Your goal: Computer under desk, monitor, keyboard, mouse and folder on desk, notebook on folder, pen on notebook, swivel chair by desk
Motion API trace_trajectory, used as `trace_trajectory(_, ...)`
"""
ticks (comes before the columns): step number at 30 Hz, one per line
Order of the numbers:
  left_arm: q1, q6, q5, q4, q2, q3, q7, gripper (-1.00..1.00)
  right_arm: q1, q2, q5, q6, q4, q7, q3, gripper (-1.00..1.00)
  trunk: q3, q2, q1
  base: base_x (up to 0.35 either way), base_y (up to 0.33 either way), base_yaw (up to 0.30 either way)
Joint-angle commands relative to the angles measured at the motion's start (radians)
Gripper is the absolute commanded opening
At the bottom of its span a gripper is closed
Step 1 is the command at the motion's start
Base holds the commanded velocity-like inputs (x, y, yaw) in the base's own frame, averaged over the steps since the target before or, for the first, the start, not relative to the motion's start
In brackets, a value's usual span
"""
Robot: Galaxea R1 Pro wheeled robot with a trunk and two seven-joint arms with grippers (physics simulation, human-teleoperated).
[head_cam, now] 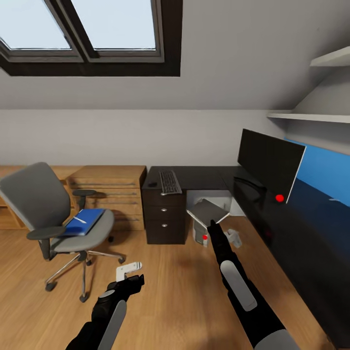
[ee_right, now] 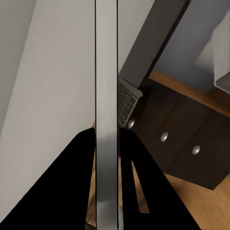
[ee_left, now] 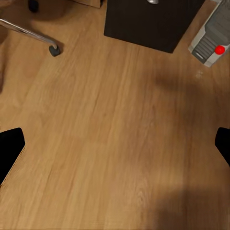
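Left pincer [head_cam: 137,280]: low over the floor, jaws spread wide, holding nothing.

Right pincer [head_cam: 212,224]: clenched on a thin grey panel edge, apparently the casing of the computer [ee_left: 207,40]. The tower sits tilted at the mouth of the tabletop's knee space.

Handling, judged: rigid metal box, probably heavy for an edge pinch. The smooth panel may slip, so slide it rather than lift it.

Count:
- One computer.
- One swivel chair [head_cam: 34,199].
- One folder [head_cam: 90,218] on its seat, flat and light.
- One pen [head_cam: 80,220] lying on the folder; likely to roll.
- One tabletop [head_cam: 204,177].
- One keyboard [head_cam: 170,182] on it.
- One mouse [head_cam: 152,184] just beside the keyboard.
- One monitor [head_cam: 270,163] further along.
- Notebook: cannot tell.
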Motion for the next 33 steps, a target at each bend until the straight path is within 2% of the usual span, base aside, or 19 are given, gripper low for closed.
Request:
trace_trajectory(1, -0.001, 0.002, 0.01, -0.001, 0.0, -0.002, 0.009, 1.0, -0.001, 0.0, -0.008, -0.007, -0.001, -0.002, 0.003, -1.0, -0.001, -0.001, 0.001, 0.311, 0.15, 0.0)
trace_trajectory(10, -0.001, 0.0, 0.01, -0.002, 0.0, -0.002, 0.01, 1.0, -0.001, -0.002, -0.008, -0.007, -0.001, -0.002, 0.002, -1.0, -0.001, -0.001, 0.001, 0.319, 0.091, 0.0)
trace_trajectory(23, -0.001, 0.0, 0.01, -0.003, 0.001, -0.002, 0.009, 1.0, -0.001, -0.004, -0.008, -0.008, -0.002, -0.003, -0.001, -1.0, -0.001, -0.001, 0.001, 0.322, 0.008, 0.0)
trace_trajectory(24, -0.001, 0.0, 0.01, -0.003, 0.0, -0.002, 0.009, 1.0, -0.001, -0.008, -0.008, -0.018, -0.001, -0.002, -0.013, -1.0, -0.001, -0.001, 0.001, 0.323, 0.0, 0.0)
trace_trajectory(33, -0.001, 0.0, 0.011, -0.003, 0.0, -0.002, 0.01, 1.0, -0.001, -0.013, -0.008, -0.034, 0.015, -0.005, -0.031, -1.0, -0.001, -0.001, 0.001, 0.323, 0.0, 0.0)
